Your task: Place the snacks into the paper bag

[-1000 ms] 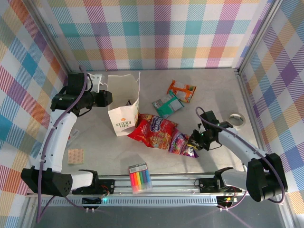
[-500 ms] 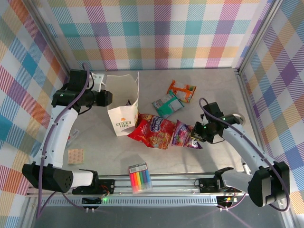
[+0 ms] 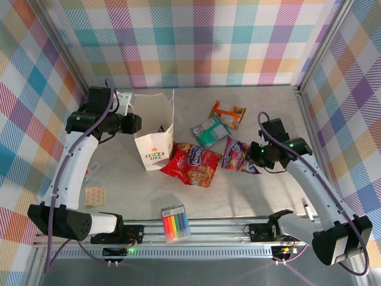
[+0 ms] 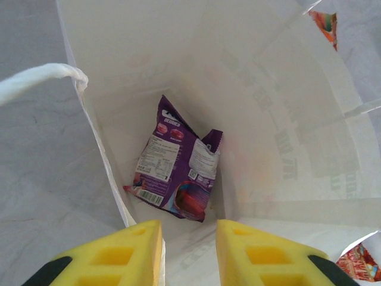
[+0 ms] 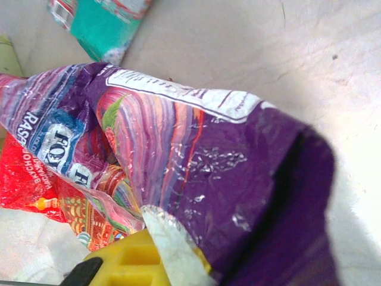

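The white paper bag (image 3: 156, 149) stands open at the left. My left gripper (image 3: 137, 122) is closed partway on its rim; the near wall (image 4: 268, 89) passes between the yellow fingers (image 4: 119, 259). One purple snack (image 4: 175, 161) lies on the bag's floor. Right of the bag, my right gripper (image 3: 251, 158) is shut on the other purple packet (image 3: 235, 155), which hangs over its yellow finger (image 5: 119, 265) and hides the other. The red packet (image 3: 191, 164) lies beside the bag. Further back lie the teal-and-white packet (image 3: 209, 131) and the orange one (image 3: 228, 113).
A clear pack of coloured markers (image 3: 175, 223) lies by the near rail (image 3: 208, 229). A small tan card (image 3: 94, 195) sits at the front left. Checked walls (image 3: 333, 71) close in the table on three sides.
My right gripper has lifted the purple packet off the table by the red one and carried it back and to the right. The left gripper has stayed at the bag's rim.
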### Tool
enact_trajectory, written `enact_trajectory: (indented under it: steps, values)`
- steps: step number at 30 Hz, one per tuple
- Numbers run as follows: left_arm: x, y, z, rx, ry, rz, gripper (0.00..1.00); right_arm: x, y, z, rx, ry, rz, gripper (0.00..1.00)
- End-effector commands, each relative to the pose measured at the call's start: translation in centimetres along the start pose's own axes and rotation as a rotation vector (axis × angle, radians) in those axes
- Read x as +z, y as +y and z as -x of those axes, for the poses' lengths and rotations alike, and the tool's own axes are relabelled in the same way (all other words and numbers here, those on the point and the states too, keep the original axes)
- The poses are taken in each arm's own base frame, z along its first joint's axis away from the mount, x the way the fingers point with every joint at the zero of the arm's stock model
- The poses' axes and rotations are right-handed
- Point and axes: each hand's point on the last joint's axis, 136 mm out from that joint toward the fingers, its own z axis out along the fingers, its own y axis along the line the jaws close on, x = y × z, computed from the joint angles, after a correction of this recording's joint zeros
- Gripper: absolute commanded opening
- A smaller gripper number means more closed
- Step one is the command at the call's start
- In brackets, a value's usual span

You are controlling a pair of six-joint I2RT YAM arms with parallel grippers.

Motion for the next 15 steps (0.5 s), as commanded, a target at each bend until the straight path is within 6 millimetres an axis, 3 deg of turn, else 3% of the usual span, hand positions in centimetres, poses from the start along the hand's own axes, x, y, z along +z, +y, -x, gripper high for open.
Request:
enact_trajectory:
  steps: [1, 6, 15]
  values:
    - [-0.4, -0.1, -0.4, 0.025, 0.03, 0.015, 0.3, -1.6, 0.7, 1.7, -0.056, -0.053, -0.014, 0.14]
    - [-0.6, 0.0, -0.4, 0.034, 0.026, 0.024, 0.3, -4.0, 1.7, 4.2, -0.092, -0.145, -0.021, 0.14]
    - [-0.6, 0.0, -0.5, 0.037, 0.03, 0.029, 0.31, -6.6, 3.1, 7.3, -0.152, -0.239, -0.041, 0.14]
